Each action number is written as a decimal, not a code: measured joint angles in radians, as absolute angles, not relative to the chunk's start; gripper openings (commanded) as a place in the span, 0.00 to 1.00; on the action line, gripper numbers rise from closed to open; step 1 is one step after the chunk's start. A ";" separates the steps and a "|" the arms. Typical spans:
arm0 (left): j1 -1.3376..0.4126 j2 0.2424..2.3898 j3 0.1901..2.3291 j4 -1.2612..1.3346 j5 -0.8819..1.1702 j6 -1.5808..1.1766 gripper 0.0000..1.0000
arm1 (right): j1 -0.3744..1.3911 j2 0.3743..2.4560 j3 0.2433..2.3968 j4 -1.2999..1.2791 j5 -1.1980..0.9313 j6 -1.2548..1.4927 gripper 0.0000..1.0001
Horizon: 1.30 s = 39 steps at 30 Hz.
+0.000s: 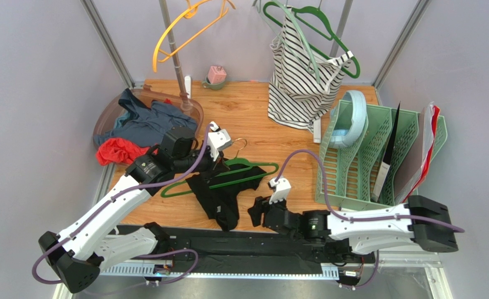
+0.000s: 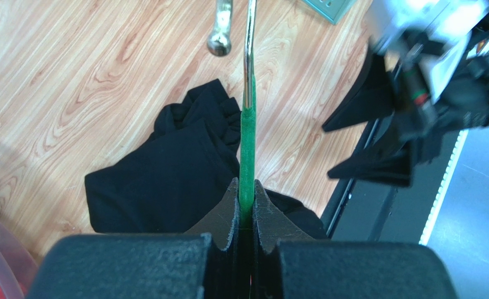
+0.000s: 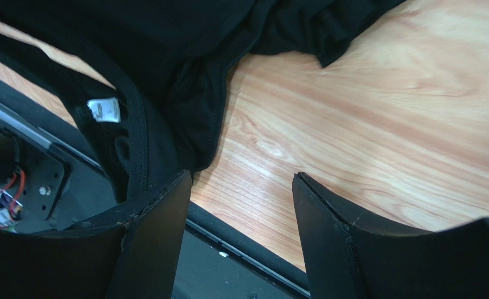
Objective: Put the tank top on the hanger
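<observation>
Gripping hanger (image 2: 247, 143), left end effector (image 2: 246, 187) raised, right end effector (image 3: 242, 177) released beside tank top (image 3: 166, 37)

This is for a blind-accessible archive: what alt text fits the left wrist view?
The left gripper, jaws shut, clamps the green hanger edge-on above the black tank top on the wooden table. The right gripper hovers open, upper right.

The tank top (image 1: 219, 198) is plain black, with a small white label (image 3: 103, 109) inside it. The hanger (image 2: 247, 146) is dark green. The surface (image 1: 253, 115) is warm light wood with darker grain lines. The striped top (image 1: 300, 87) has black-and-white bands. The second hanger (image 1: 184, 28) is yellow-orange, the garment (image 1: 150, 121) blue-grey, the cloth (image 1: 119, 151) red and the rack (image 1: 378, 146) mint green.
</observation>
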<state>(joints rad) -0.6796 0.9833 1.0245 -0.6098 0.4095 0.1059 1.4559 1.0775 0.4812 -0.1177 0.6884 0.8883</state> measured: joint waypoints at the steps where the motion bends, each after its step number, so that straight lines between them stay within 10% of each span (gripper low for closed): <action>1: -0.682 0.984 1.024 -0.610 0.410 0.106 0.00 | 1.456 1.119 0.484 -0.088 0.672 0.888 0.66; 21: -0.688 0.988 1.024 -0.610 0.387 0.107 0.00 | 1.459 1.475 0.625 0.183 0.435 0.909 0.60; 39: -0.688 0.988 1.024 -0.611 0.383 0.107 0.00 | 1.459 1.514 0.636 0.162 0.435 0.926 0.13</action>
<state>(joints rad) -0.6880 0.9878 1.0241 -0.6106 0.3828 0.1070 1.4590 1.5135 0.6361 0.1616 0.4355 0.9257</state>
